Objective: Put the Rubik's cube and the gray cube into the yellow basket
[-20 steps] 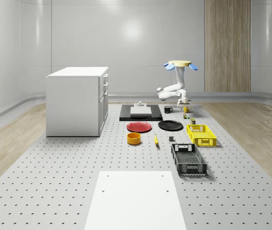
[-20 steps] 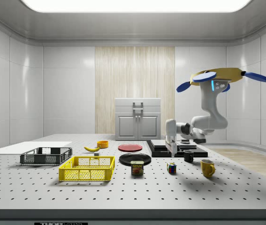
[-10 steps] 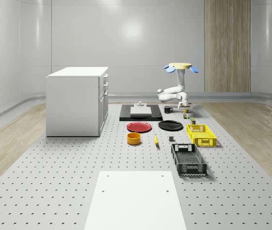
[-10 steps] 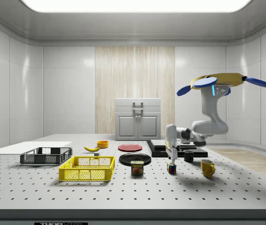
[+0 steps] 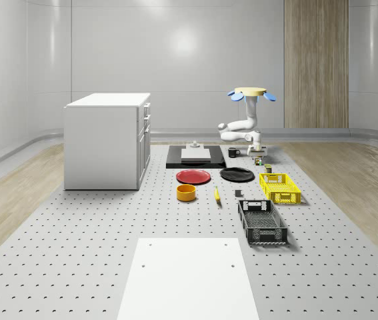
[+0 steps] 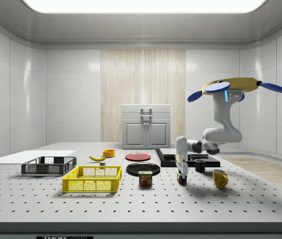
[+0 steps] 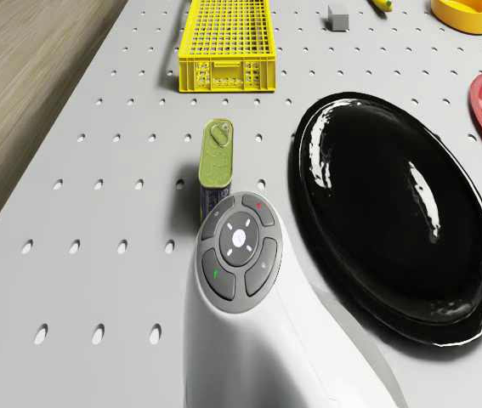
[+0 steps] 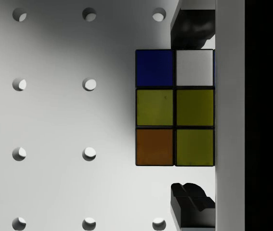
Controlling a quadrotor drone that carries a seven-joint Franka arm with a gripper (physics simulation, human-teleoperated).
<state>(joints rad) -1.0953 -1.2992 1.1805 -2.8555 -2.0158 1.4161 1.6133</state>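
Observation:
The Rubik's cube (image 8: 175, 108) lies on the perforated table, blue, white, yellow and orange squares facing the wrist camera. My gripper (image 8: 192, 114) hangs straight over it, open, with one dark finger (image 8: 191, 29) on each side and small gaps to the cube. From the side, the gripper (image 6: 181, 172) sits low on the cube (image 6: 181, 179). The drone (image 6: 230, 85) hovers above the table's far right part, near the mugs. The yellow basket (image 5: 280, 187) (image 7: 228, 38) stands nearer the front. The small gray cube (image 7: 337, 17) (image 5: 239, 194) rests left of the basket.
A Spam can (image 7: 217, 166) and a black plate (image 7: 394, 212) lie close to the arm. A yellow mug (image 6: 220, 178) and a black mug (image 6: 199, 165) stand beside the cube. A red plate (image 5: 193, 177), orange bowl (image 5: 186, 193), banana (image 5: 217, 195), black basket (image 5: 262, 221) and cabinet (image 5: 109, 140) lie further off.
The arm has lowered the gripper from above the table down around the Rubik's cube. The drone sank slightly at first, then held its height.

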